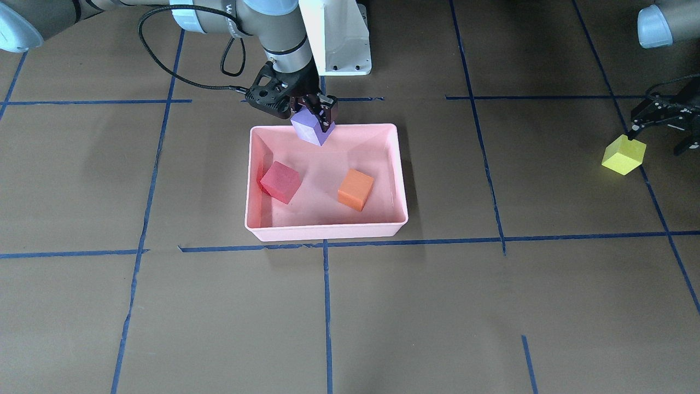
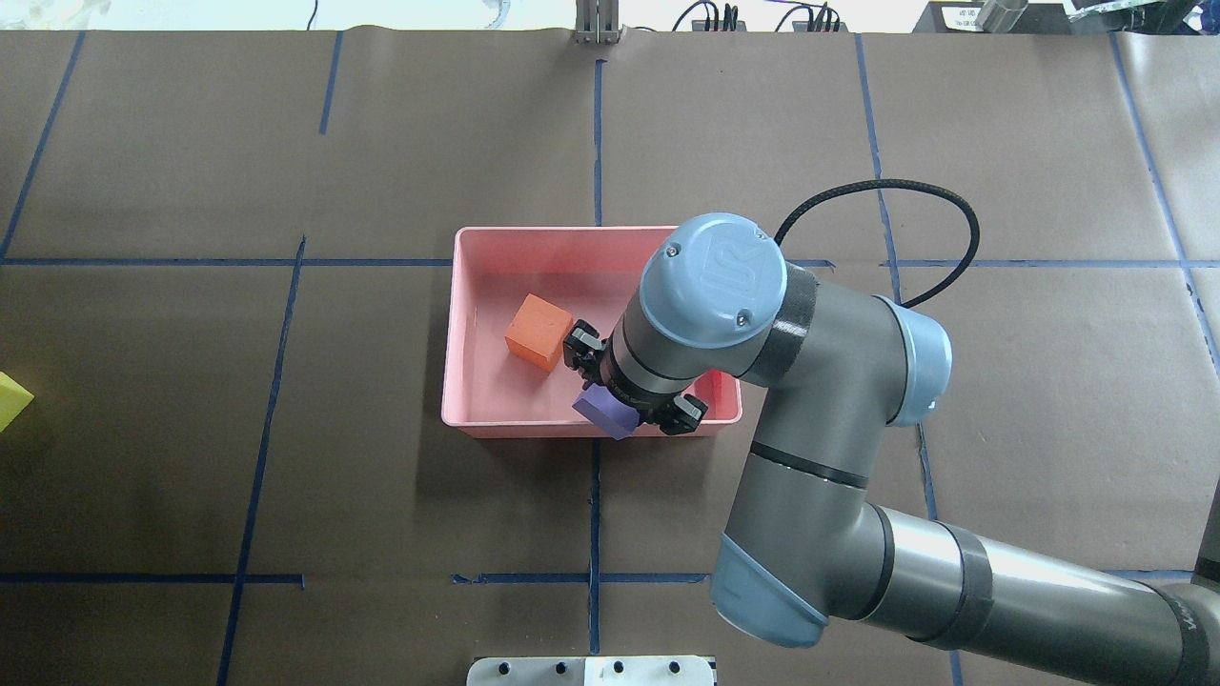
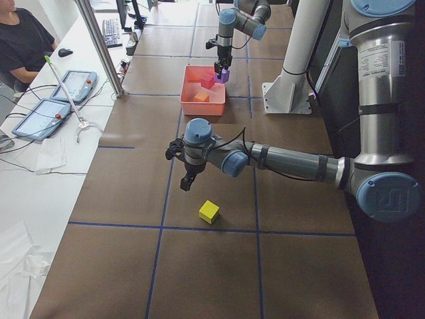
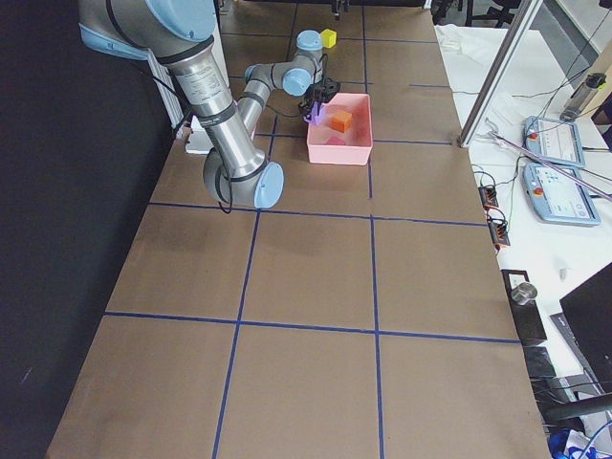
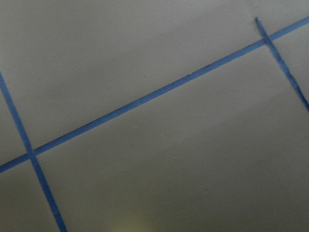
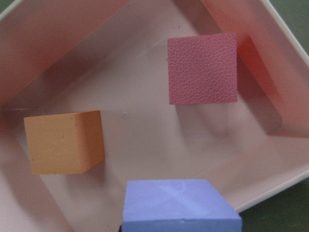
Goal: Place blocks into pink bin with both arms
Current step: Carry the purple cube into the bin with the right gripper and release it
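The pink bin [image 1: 328,232] stands mid-table. A red-pink block [image 1: 280,181] and an orange block [image 1: 355,189] lie inside it, apart from each other. My right gripper [image 1: 316,119] is shut on the purple block [image 1: 310,131] and holds it over the bin's rim on the robot's side. The right wrist view shows the purple block [image 6: 181,205] above the bin floor. The yellow-green block [image 1: 623,155] lies on the table far out on my left side. My left gripper [image 1: 659,141] hovers beside and above it, with its jaws apart and empty.
The white pedestal base [image 1: 342,38] stands just behind the bin. Blue tape lines [image 1: 327,306] cross the brown table cover. An operator [image 3: 23,40] sits at a white side table with tablets [image 3: 43,116].
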You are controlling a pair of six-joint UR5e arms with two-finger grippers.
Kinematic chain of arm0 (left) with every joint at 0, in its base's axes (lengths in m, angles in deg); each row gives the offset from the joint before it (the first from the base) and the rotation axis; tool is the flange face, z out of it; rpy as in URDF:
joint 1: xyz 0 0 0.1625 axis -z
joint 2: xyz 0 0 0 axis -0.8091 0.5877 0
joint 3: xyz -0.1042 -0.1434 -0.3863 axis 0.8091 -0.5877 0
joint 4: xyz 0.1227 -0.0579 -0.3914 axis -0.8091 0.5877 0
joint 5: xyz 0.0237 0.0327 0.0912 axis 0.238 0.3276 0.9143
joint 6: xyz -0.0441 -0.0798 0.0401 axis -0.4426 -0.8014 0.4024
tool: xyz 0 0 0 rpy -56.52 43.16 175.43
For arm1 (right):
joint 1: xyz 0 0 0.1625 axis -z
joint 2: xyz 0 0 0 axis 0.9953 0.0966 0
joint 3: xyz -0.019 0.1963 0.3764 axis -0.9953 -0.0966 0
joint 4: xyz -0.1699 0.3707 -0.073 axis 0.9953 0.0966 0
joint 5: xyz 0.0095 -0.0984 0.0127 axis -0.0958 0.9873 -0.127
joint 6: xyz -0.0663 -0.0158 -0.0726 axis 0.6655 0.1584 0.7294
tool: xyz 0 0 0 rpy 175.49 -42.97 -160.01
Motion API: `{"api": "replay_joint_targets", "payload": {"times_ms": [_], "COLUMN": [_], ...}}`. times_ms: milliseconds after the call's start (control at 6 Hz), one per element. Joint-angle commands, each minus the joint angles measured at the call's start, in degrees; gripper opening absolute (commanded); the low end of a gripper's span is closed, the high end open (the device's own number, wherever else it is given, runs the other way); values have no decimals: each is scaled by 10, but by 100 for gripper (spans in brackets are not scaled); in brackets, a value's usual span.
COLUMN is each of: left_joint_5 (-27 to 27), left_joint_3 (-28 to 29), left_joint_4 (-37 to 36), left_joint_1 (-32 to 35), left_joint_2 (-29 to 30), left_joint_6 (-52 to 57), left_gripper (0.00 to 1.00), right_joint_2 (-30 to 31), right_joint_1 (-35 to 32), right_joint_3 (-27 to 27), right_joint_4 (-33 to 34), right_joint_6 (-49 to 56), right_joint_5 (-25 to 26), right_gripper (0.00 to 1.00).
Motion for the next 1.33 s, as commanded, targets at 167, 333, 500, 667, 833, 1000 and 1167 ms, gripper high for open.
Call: {"api": "replay_joint_targets", "payload": {"times_ms": [167, 333, 500, 667, 833, 1000, 1167], "left_joint_5": [-1, 0, -1, -2, 1, 2, 2], "left_joint_3": [19, 23, 39, 50, 60, 85, 109], "left_joint_4": [2, 2, 2, 2, 5, 38, 69], "left_joint_1": [2, 2, 2, 2, 0, -1, -5], "left_joint_2": [-6, -12, -24, -24, -28, -29, -28], "left_joint_6": [2, 10, 51, 53, 60, 114, 126], "left_gripper": [100, 100, 100, 100, 100, 100, 100], "right_joint_2": [-4, -4, -4, -4, 3, 27, 35], "right_joint_1": [-5, -4, -5, -19, -37, -52, -53], "right_joint_3": [-16, -18, -17, -5, 26, 57, 66], "right_joint_4": [-3, -2, -2, -2, 4, 5, 5], "right_joint_6": [4, 4, 6, 8, 10, 10, 10], "right_joint_5": [17, 22, 23, 21, 15, 2, 1], "right_gripper": [53, 100, 100, 100, 100, 100, 100]}}
